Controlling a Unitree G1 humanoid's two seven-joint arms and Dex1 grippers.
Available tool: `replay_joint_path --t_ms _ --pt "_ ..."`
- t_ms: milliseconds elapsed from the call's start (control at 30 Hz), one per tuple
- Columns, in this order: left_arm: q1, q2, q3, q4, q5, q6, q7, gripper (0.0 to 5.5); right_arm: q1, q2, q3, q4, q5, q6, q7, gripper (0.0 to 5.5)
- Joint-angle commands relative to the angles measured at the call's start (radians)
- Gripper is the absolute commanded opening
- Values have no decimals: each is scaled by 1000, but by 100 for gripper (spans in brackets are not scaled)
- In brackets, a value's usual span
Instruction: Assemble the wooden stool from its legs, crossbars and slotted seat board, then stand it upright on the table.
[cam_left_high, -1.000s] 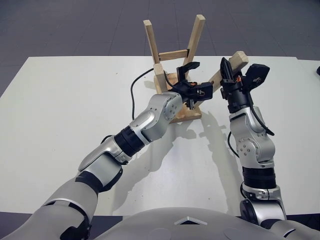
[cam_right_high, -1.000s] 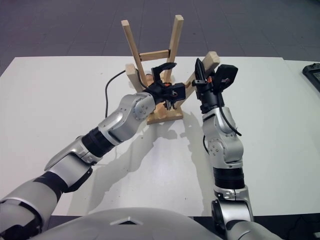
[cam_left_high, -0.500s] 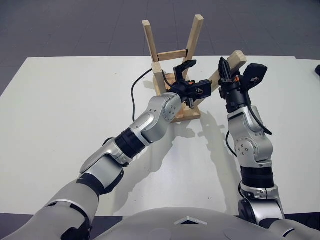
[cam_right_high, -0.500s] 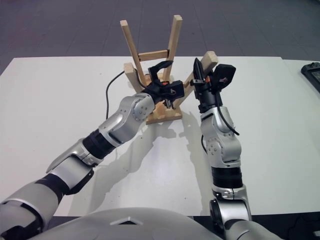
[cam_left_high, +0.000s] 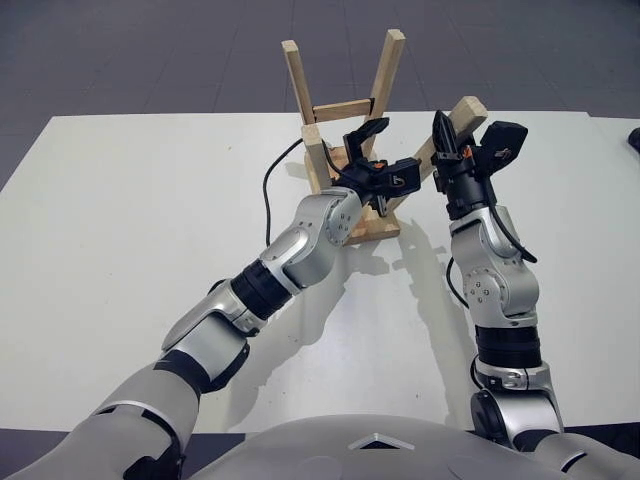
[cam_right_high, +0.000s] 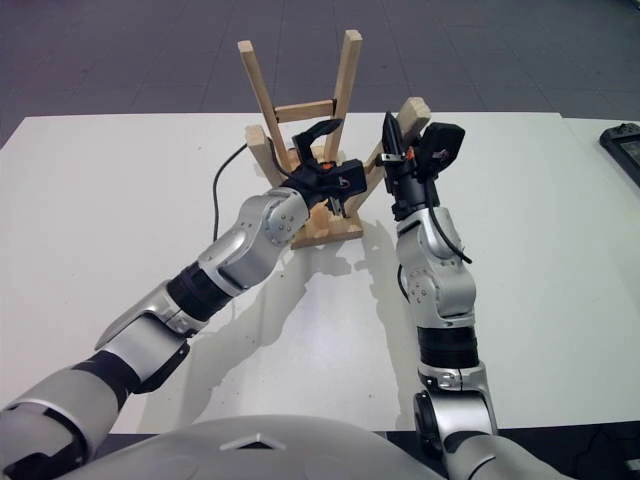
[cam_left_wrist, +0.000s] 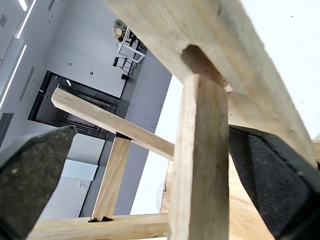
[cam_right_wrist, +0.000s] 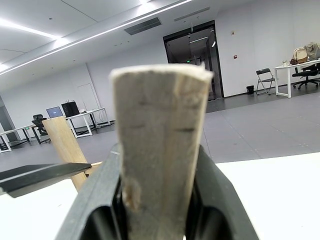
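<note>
The stool (cam_left_high: 345, 165) stands upside down at the far middle of the white counter (cam_left_high: 120, 200), seat board (cam_left_high: 378, 228) down, with legs and crossbar (cam_left_high: 343, 110) slotted in. The right pincer (cam_left_high: 447, 140) is clamped on the tilted right leg (cam_left_high: 468, 112). The left pincer (cam_left_high: 375, 150) is spread wide around a near crossbar (cam_left_wrist: 200, 160). Seating that tilted leg and turning the stool upright likely remain.

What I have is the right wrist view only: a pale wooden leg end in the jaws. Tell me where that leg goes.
Observer: The held leg slants down toward the pale wooden seat board, which lies flat on the white table with the stool's legs pointing up.
Operator: Report the left arm.
Observer: Its jaws are open, straddling a wooden bar of the stool, not clamped.
</note>
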Motion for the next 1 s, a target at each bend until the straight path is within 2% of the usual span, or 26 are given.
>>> replay_joint_path --t_ms 33,633,1000 --pt "2 15 71 -7 51 10 53 540 166 20 86 220 -68 238 -6 101" --pt "9 -14 105 -38 47 0 114 540 174 10 94 284 -120 247 -1 101" --pt "18 -17 99 -27 56 -3 107 540 197 -55 192 292 -229 261 48 101"
